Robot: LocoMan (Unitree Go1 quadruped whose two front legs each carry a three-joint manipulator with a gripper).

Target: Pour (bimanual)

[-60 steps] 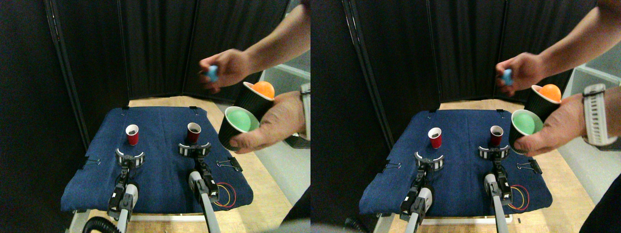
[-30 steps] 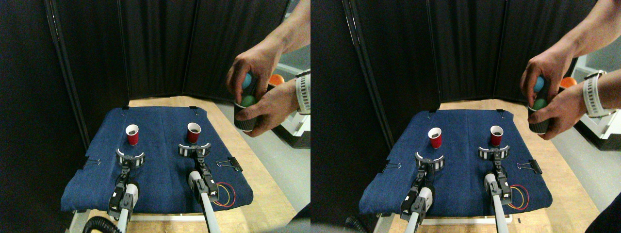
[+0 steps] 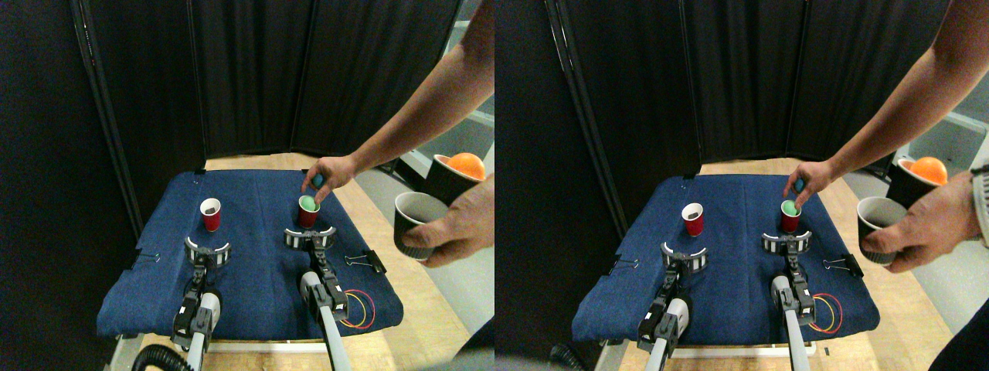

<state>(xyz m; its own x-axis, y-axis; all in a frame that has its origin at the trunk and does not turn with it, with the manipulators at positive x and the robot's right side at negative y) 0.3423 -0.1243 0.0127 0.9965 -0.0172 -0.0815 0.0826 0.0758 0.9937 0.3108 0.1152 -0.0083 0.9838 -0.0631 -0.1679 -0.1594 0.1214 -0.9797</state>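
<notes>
Two small red cups stand upright on the blue cloth (image 3: pixel 255 286). The left red cup (image 3: pixel 210 214) sits just beyond my left gripper (image 3: pixel 207 251), which is open and apart from it. The right red cup (image 3: pixel 308 211) holds a green ball (image 3: pixel 309 203) and stands just beyond my right gripper (image 3: pixel 309 237), also open. A person's hand (image 3: pixel 331 171) hovers over the right cup, holding a blue ball (image 3: pixel 317 180).
The person's other hand (image 3: pixel 460 228) at the right holds two dark paper cups, one empty (image 3: pixel 415 220), one with an orange ball (image 3: pixel 466 165). A black binder clip (image 3: pixel 371 260) and coloured wires (image 3: pixel 359 309) lie at the cloth's right edge. Dark screens stand behind.
The person's hand came down from the dark cups to the right red cup and put the green ball in it. The hand with the dark cups dropped lower. My grippers stayed still.
</notes>
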